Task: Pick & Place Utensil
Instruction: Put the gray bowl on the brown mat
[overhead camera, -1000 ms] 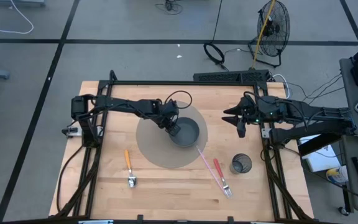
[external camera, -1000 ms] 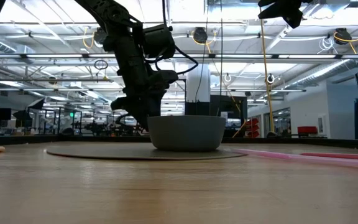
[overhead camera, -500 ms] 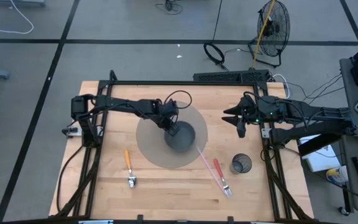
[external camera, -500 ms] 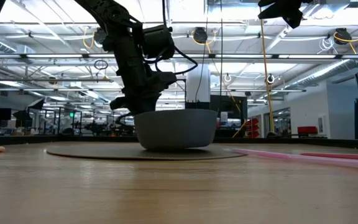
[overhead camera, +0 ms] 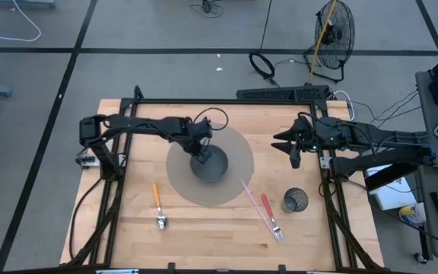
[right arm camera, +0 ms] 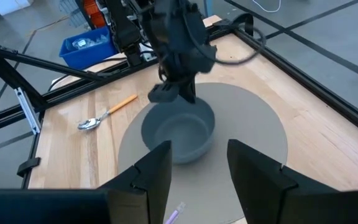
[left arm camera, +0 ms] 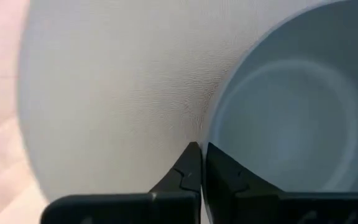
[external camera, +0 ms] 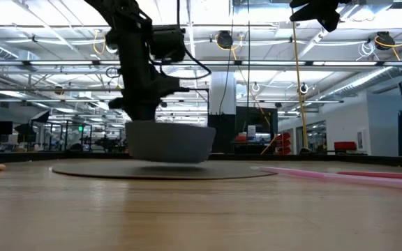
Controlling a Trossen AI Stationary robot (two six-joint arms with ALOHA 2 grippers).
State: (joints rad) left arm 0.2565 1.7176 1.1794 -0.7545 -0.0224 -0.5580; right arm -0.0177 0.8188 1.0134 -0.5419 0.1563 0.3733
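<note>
- spoon (overhead camera: 158, 204): orange handle, metal bowl, lying near the table's (overhead camera: 128, 236) front-left corner; judged light, stiff and slick at the bowl end, best taken across the handle's middle.
- left gripper (overhead camera: 199, 154): fingers pinched narrow on the rim of the grey bowl (overhead camera: 211, 164) over the round grey mat (overhead camera: 238, 144) at the table's centre; the low view shows the bowl tilted, one side off the mat. the bowl looks rigid and smooth, so a one-sided rim pinch is likely to let it swing.
- pink fork (overhead camera: 271, 217) and pale pink straw (overhead camera: 255, 203): near the front edge, right of centre; thin, light, low-lying.
- mesh cup (overhead camera: 295, 200): just beside the fork, toward the right edge.
- right gripper (overhead camera: 290, 148): waits high by the right edge, fingers part open.
- no readable writing or brands.
</note>
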